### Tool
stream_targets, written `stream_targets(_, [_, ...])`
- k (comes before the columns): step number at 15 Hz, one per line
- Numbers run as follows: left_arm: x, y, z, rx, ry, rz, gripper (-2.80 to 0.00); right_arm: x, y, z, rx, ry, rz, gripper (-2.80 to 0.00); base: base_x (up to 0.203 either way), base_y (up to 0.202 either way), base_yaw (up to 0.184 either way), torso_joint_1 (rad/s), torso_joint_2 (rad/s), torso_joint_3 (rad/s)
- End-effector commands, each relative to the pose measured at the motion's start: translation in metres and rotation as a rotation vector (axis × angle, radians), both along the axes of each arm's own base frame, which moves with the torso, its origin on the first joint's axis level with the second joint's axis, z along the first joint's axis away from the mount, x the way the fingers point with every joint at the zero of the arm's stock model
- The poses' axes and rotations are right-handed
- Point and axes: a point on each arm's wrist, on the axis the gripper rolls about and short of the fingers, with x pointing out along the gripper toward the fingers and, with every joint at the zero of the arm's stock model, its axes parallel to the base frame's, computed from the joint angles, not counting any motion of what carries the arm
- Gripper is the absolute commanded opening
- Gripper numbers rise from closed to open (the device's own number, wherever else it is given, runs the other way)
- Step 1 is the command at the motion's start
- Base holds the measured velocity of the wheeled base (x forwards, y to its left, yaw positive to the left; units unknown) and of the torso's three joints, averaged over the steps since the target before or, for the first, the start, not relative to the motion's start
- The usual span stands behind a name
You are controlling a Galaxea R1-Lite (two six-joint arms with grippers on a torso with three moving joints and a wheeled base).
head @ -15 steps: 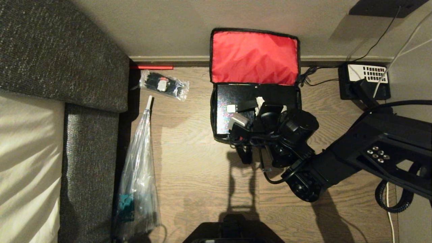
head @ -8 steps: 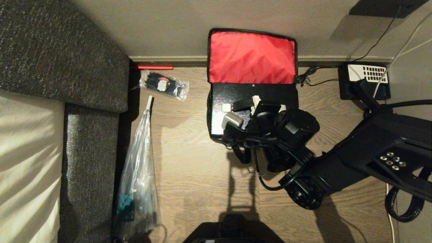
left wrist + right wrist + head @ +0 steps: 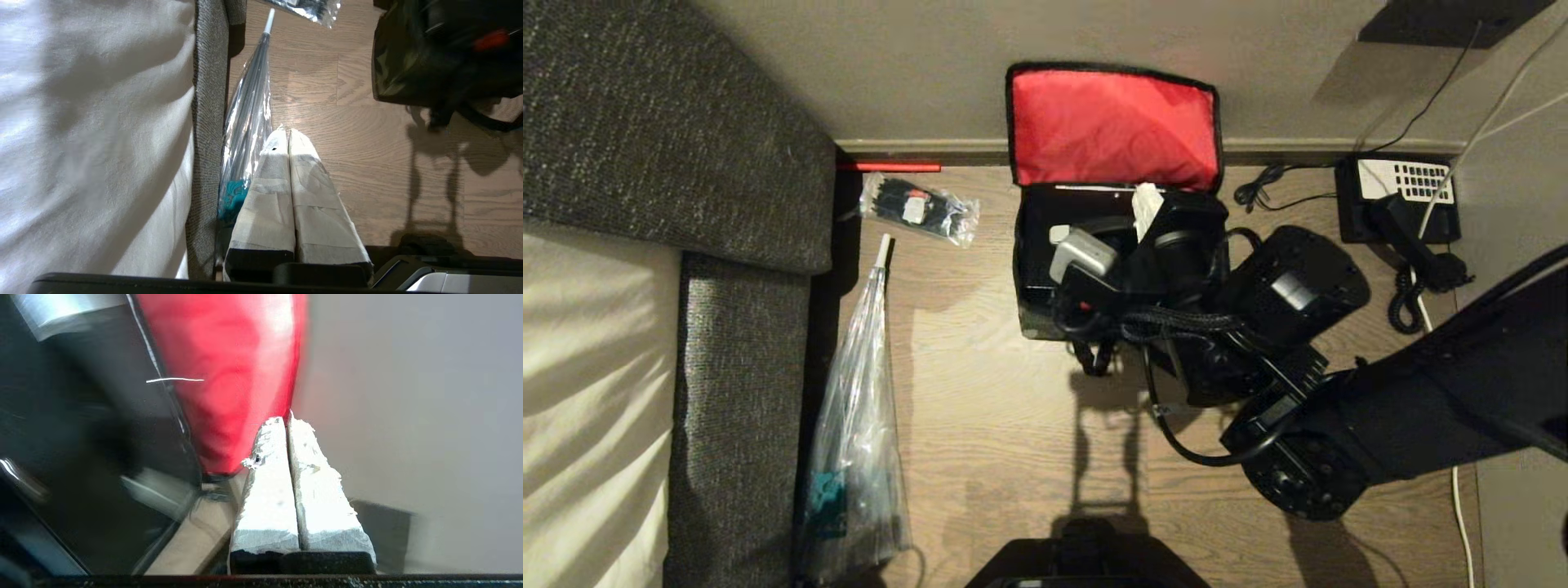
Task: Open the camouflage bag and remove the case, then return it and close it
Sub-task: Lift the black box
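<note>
- With the lid flopped back against the wall, the camouflage bag [image 3: 1033, 314] stands open — red lining up.
- Right gripper [image 3: 288, 416] beside the lining, pads pressed together, holding nothing.
- Case [image 3: 1036, 245] sits inside the bag, just below the gripper; probably not taken out yet, lifting it out is next.
- Left gripper [image 3: 286, 132] parked over the floor, also pinched together, empty.

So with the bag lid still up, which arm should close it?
Probably the right. The right gripper, fingers shut and empty, sits over the open camouflage bag just below its red lid. The left gripper is shut too, hanging by the sofa, away from the bag.
</note>
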Motion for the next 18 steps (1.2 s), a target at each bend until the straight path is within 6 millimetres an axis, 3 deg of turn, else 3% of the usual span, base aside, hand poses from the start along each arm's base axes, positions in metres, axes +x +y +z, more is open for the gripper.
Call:
stream_targets(1, [0.003, 0.0, -0.011, 0.0, 0.039, 0.0, -2.8, -0.003, -0.005, 0.009, -0.003, -0.001, -0.015, -2.8, 0.0, 0.0, 0.0, 0.0, 0.0, 0.0])
stream_targets(4, [0.003, 0.0, -0.011, 0.0, 0.04, 0.0, -2.8, -0.006, -0.008, 0.006, -0.023, 0.025, -0.015, -2.8, 0.0, 0.0, 0.0, 0.0, 0.0, 0.0])
stream_targets(9, [0.003, 0.0, -0.011, 0.0, 0.039, -0.001, -2.8, -0.006, -0.01, -0.017, -0.063, 0.084, -0.017, -2.8, 0.0, 0.0, 0.0, 0.0, 0.0, 0.0])
stream_targets(15, [0.003, 0.0, -0.011, 0.0, 0.041, -0.001, -2.8, 0.022, -0.019, -0.051, -0.119, 0.151, -0.067, -2.8, 0.0, 0.0, 0.0, 0.0, 0.0, 0.0])
stream_targets(16, [0.003, 0.0, -0.011, 0.0, 0.041, 0.001, -2.8, 0.025, -0.019, -0.058, -0.125, 0.162, -0.071, 0.0, 0.0, 0.0, 0.0, 0.0, 0.0, 0.0])
stream_targets(18, [0.003, 0.0, -0.011, 0.0, 0.041, -0.001, -2.8, 0.031, -0.016, -0.07, -0.134, 0.181, -0.073, 0.0, 0.0, 0.0, 0.0, 0.0, 0.0, 0.0])
